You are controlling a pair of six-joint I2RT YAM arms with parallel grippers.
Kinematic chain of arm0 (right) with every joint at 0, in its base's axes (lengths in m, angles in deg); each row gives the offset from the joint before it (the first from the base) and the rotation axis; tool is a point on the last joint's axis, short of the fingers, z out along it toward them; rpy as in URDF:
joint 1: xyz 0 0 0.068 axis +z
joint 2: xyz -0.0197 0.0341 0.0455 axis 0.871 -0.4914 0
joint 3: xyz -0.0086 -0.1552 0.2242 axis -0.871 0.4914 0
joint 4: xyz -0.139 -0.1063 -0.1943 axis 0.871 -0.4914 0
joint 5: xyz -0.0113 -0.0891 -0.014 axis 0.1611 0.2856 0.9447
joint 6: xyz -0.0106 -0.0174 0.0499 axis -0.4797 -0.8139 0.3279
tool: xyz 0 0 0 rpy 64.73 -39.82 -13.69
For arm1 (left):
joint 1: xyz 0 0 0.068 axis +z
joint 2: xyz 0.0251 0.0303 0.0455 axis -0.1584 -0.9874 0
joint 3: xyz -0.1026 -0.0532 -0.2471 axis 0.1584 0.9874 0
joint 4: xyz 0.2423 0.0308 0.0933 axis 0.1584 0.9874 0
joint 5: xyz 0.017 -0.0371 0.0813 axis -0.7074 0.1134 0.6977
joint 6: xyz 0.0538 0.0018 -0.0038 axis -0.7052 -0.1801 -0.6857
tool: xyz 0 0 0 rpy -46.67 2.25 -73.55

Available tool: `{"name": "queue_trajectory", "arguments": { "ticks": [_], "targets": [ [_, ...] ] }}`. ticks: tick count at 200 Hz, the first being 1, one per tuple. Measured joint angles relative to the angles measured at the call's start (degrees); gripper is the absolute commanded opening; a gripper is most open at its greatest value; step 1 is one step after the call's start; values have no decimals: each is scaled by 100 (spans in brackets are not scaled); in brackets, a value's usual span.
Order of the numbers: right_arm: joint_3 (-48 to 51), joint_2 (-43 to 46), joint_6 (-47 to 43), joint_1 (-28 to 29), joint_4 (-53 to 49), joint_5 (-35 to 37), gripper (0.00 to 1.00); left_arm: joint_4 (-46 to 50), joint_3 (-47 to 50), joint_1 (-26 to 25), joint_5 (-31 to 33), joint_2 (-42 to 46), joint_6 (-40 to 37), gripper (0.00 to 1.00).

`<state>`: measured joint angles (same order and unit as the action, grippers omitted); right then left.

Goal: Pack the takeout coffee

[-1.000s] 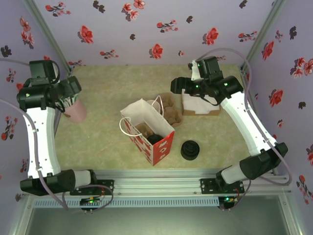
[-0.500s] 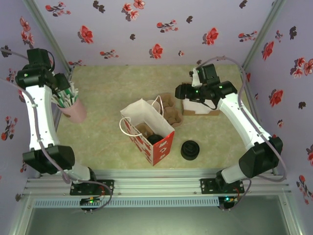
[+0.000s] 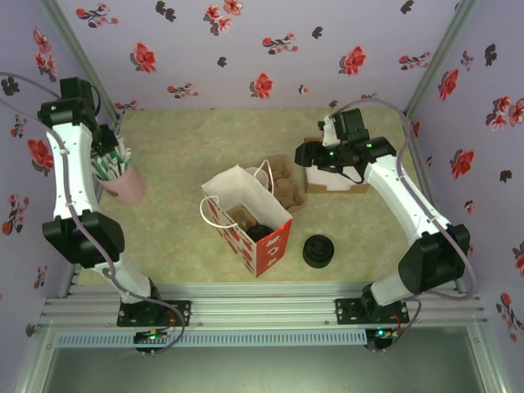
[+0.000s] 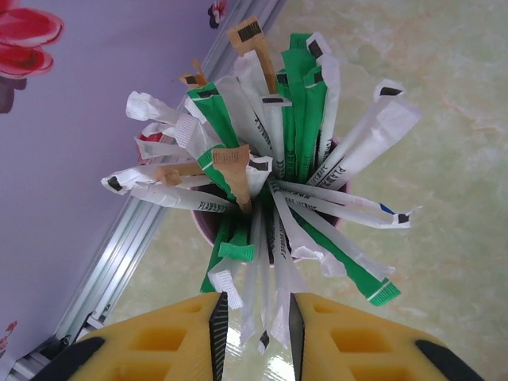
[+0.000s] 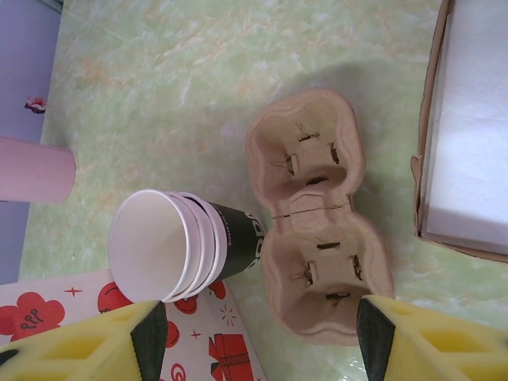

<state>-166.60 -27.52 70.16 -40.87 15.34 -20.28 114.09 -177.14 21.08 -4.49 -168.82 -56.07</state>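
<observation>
Four holders sit on the counter (image 3: pixel 180 139). The largest, an open paper bag (image 3: pixel 266 246), stands at centre near the front rail. The takeout coffee (image 3: pixel 260 232) is inside it, black lid showing, cup body hidden. A cardboard box (image 5: pixel 421 167) at far right holds white paper. A pulp carrier (image 5: pixel 317 198) lies flat between bag and box. A pink cup (image 3: pixel 129 190) by the left wall is crammed with wrapped straws (image 4: pixel 317 119).

A stack of lidless cups (image 5: pixel 171 246) stands upright, touching the carrier. Loose black lids (image 3: pixel 318 250) sit right of the bag.

The left pincer (image 4: pixel 258 317) is partly open above the straws, holding none. The right pincer (image 5: pixel 260 325) is spread wide above the carrier, holding nothing.

The far-centre and front-left counter lie bare.
</observation>
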Motion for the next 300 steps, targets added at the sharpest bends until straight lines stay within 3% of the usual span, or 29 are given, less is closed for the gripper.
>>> {"name": "queue_trajectory", "arguments": {
  "ticks": [77, 201, 234, 242, 263, 300],
  "targets": [
    [0, -15, -2, -33, 11, -105, 66, -13, 310, 2, 280, -59, -9, 33],
    [9, -44, -2, -33, 13, -168, 65, -85, 802, 7, 361, 321, -4, 12],
    [9, -52, -2, -33, 13, -168, 65, -107, 802, 7, 378, 361, -9, 10],
    [9, -52, -2, -33, 15, -170, 65, -118, 804, 7, 378, 361, -9, 12],
    [9, -52, -2, -33, 15, -173, 65, -155, 831, 7, 413, 361, -9, 30],
    [9, -55, -2, -33, 15, -210, 65, -232, 1036, 7, 420, 367, -9, 31]
  ]
}}
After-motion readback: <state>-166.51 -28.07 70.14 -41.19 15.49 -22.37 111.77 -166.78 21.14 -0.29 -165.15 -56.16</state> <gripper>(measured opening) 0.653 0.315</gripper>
